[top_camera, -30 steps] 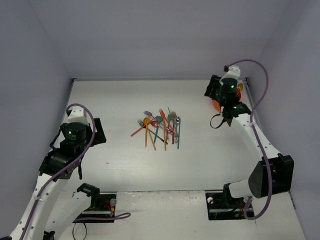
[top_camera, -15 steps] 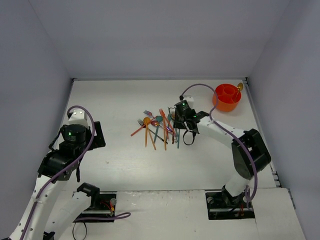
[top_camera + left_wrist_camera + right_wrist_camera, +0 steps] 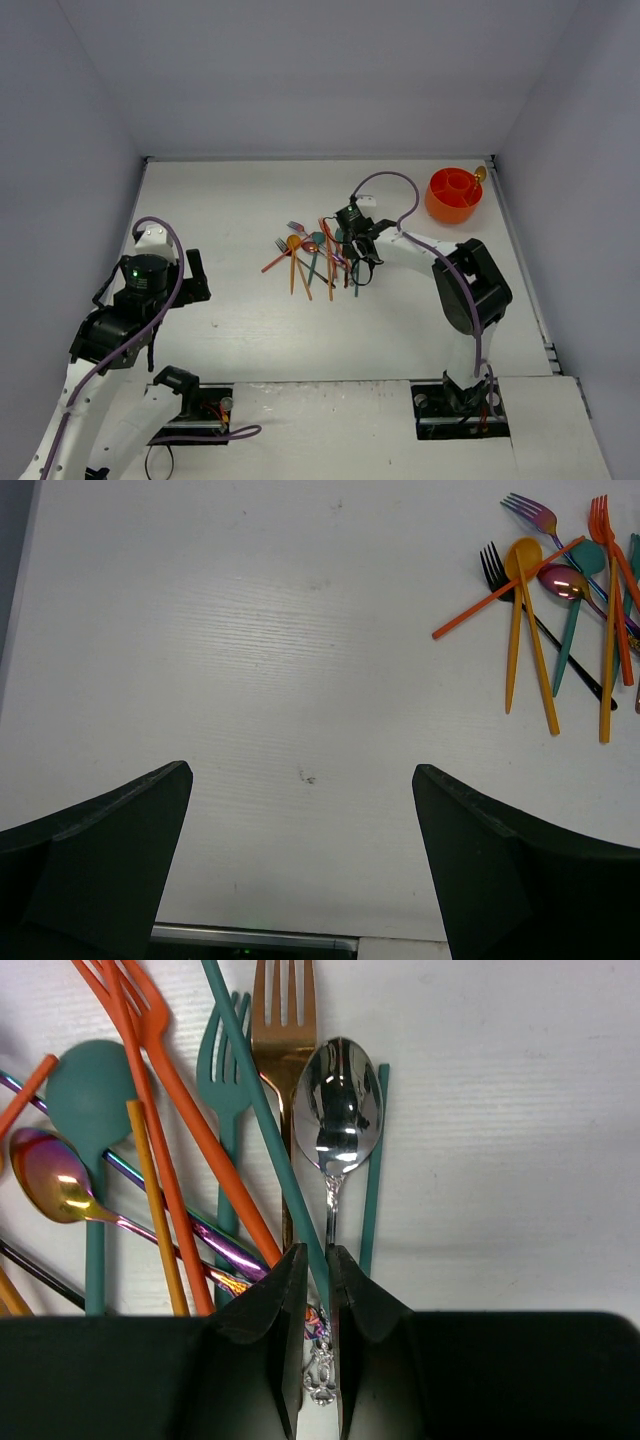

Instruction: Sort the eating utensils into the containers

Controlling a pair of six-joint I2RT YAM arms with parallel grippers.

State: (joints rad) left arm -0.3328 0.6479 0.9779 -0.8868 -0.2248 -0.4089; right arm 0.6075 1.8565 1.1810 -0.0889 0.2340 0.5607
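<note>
Left gripper (image 3: 301, 775): held wide open, nothing between the fingers; hung over bare table (image 3: 220, 200), well left of the utensils.
Left wrist view: left edge of the pile is seen at top right. The black fork (image 3: 492, 560) and yellow-orange spoon (image 3: 523, 558) are crossed by an orange stick (image 3: 500, 592).
Utensil pile (image 3: 318, 255): laid flat near table centre, handles mostly toward the near edge, several crossed over each other.
Right gripper (image 3: 318, 1260): set down on the right side of the pile; fingers almost together, not yet closed on the handle of the silver spoon (image 3: 338, 1105).
Teal stick (image 3: 262, 1110): run diagonally into the same finger gap; whether it is clamped cannot be told.
Around the fingers (right wrist view): copper fork (image 3: 282, 1010) is crossed by the teal stick. The teal fork (image 3: 228, 1070) and orange fork (image 3: 150, 1050) are seen to its left, with the teal spoon (image 3: 88, 1095) and iridescent spoon (image 3: 45, 1175) further left. A second teal stick (image 3: 375, 1160) is laid just right of the silver spoon.
Orange holder (image 3: 453, 196): stood at the far right corner of the table, well apart from the pile; divided inside into compartments. A small gold piece is seen at its right rim, too small to identify.
</note>
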